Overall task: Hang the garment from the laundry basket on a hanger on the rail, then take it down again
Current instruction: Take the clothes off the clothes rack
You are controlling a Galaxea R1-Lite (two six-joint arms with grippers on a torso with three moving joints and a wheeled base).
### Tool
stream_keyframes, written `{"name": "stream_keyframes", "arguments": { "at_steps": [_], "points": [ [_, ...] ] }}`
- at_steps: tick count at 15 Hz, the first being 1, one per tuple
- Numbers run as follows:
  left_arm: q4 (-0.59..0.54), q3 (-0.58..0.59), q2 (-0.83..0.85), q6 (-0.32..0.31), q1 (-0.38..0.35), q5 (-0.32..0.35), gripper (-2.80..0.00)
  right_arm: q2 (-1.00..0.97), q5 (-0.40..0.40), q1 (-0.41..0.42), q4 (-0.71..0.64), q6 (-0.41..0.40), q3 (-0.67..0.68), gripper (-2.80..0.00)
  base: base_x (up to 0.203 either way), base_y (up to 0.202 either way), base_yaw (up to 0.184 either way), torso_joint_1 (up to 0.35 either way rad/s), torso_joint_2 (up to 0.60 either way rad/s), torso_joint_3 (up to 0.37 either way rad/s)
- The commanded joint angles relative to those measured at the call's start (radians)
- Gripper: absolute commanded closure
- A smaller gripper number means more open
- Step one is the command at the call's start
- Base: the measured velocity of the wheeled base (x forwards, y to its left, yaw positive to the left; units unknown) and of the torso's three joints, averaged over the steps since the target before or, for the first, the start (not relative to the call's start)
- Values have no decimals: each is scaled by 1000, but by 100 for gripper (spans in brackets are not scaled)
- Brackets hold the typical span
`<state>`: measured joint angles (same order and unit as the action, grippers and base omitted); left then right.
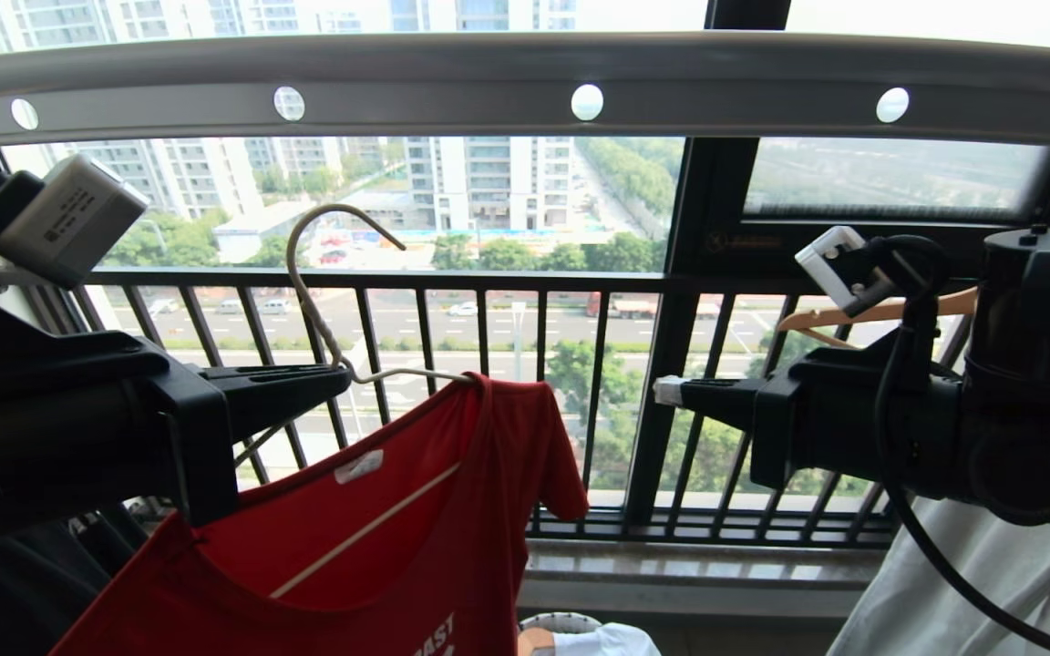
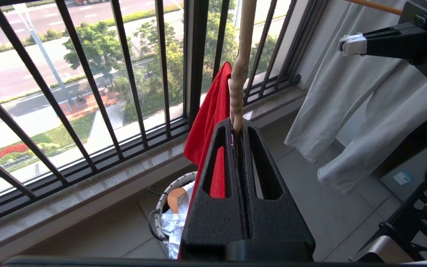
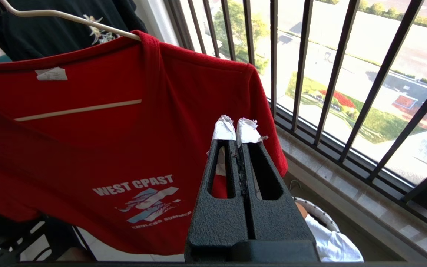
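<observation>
The red garment (image 1: 379, 547) hangs on the cream wire hanger (image 1: 334, 228), whose hook is in the air below the grey holed rail (image 1: 525, 87) and touches nothing. My left gripper (image 1: 343, 378) is shut on the hanger's twisted neck (image 2: 239, 74), just above the garment's collar (image 2: 209, 115). My right gripper (image 1: 666, 390) is raised to the right of the garment, shut, with nothing between its white-taped fingertips (image 3: 222, 128). In the right wrist view the garment's lettered front (image 3: 106, 148) faces the camera. The laundry basket (image 2: 158, 211) stands on the floor below.
A black barred window railing (image 1: 488, 383) runs behind the garment above a stone sill (image 1: 698, 569). A pale garment (image 2: 347, 111) on a wooden hanger (image 1: 853, 314) hangs at the right. A black T-shirt (image 3: 69, 33) hangs behind the red one. White cloth (image 3: 332, 244) lies in the basket.
</observation>
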<state>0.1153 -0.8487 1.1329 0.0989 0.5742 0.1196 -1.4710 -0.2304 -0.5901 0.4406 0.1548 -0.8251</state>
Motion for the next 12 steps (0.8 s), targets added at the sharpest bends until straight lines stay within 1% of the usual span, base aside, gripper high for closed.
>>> {"name": "stream_keyframes", "arguments": {
  "at_steps": [1, 2, 3, 4, 5, 7, 8, 9, 10, 11, 12],
  "points": [
    [6, 10, 19, 4, 16, 0, 0, -109, 102, -85, 45, 8, 13, 0, 0, 0, 0, 0, 0, 0],
    [7, 10, 17, 13, 33, -1, 0, -108, 107, -112, 47, 10, 19, 0, 0, 0, 0, 0, 0, 0],
    [7, 11, 16, 26, 44, -1, 0, -108, 113, -137, 50, 12, 25, -280, 0, 0, 0, 0, 0, 0],
    [10, 11, 18, 28, 44, -4, 0, -114, 133, -164, 51, 17, 26, -280, 0, 0, 0, 0, 0, 0],
    [32, 13, 18, 33, 45, -8, 0, -128, 170, -195, 53, 29, 25, -280, 0, 0, 0, 0, 0, 0],
    [123, 43, 24, 42, 59, -20, 0, -160, 265, -250, 79, 38, 18, -280, 0, 0, 0, 0, 0, 0],
    [160, 58, 41, 43, 85, -49, 0, -170, 305, -272, 103, 38, 17, -280, 0, 0, 0, 0, 0, 0],
    [172, 61, 59, 42, 107, -98, 0, -173, 336, -286, 119, 36, 17, -280, 0, 0, 0, 0, 0, 0],
    [176, 62, 81, 42, 130, -149, 0, -172, 347, -289, 122, 35, 14, -280, 0, 0, 0, 0, 0, 0],
    [177, 63, 92, 43, 151, -169, 0, -173, 362, -292, 123, 36, 4, -280, 0, 0, 0, 0, 0, 0],
    [178, 69, 94, 44, 164, -172, 0, -181, 384, -294, 124, 38, -6, -280, 0, 0, 0, 0, 0, 0]
  ]
}}
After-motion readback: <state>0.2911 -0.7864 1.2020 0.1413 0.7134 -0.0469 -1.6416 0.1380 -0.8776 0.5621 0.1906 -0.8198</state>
